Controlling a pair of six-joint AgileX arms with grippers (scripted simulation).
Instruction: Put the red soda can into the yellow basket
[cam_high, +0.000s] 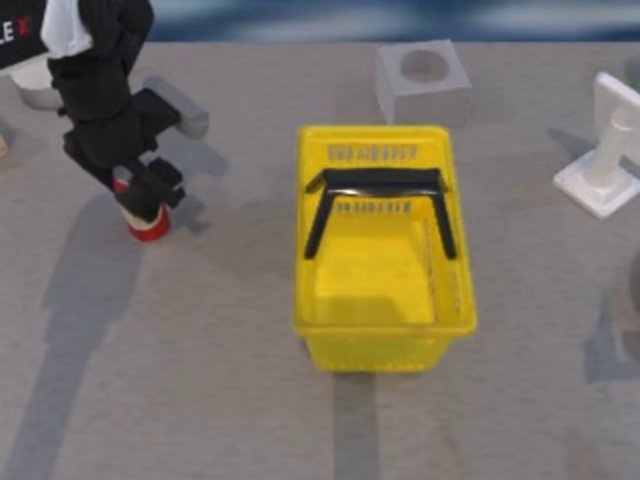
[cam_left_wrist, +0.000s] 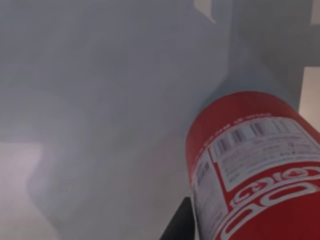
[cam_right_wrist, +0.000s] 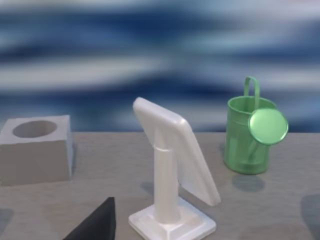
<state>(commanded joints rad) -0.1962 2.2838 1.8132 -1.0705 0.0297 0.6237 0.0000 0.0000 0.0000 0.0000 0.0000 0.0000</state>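
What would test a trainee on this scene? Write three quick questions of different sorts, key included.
1. True or false: the can lies inside the basket.
2. Which gripper is at the can? A left B right
3. Fill in: the basket's handle is coloured ____.

Key: 1 false, it stands on the table left of the basket. 2 A, the left gripper is over it; the right gripper is not visible in the top view. 3 black.

Simulated tabletop, blurred blue backdrop
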